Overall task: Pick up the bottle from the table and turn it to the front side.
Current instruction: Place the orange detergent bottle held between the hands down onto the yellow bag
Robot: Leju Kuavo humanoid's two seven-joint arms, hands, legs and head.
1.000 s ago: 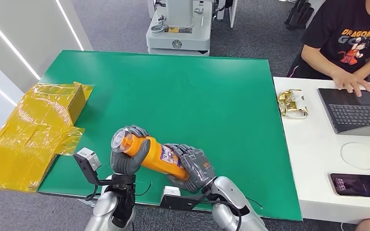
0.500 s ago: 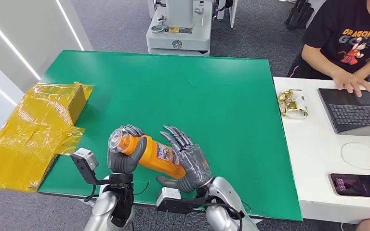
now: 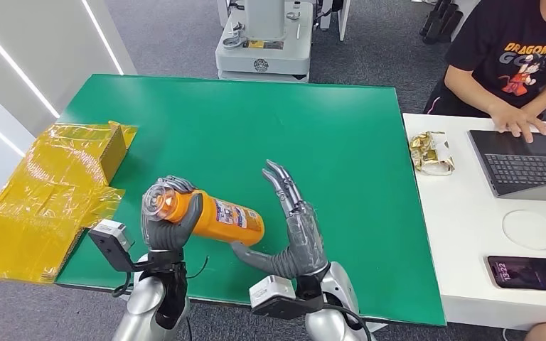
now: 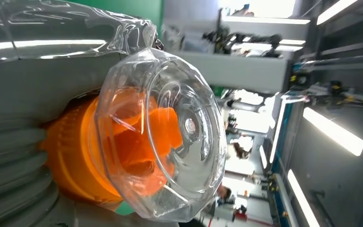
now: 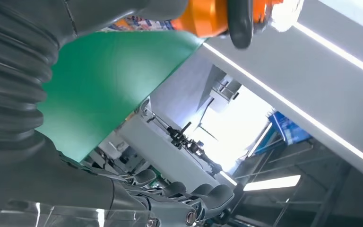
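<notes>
Head view: left hand (image 3: 167,224) grips bottle (image 3: 217,218) by its cap end, lifted above green table (image 3: 270,135) near front edge. Long axis roughly horizontal, base pointing twd right hand (image 3: 291,231), which holds nothing, fingers spread, just beside the base, not touching. Label faces up/fwd, blue-white print too small to read. Clear cap (image 4: 163,132) over orange nozzle, left wrist view.
</notes>
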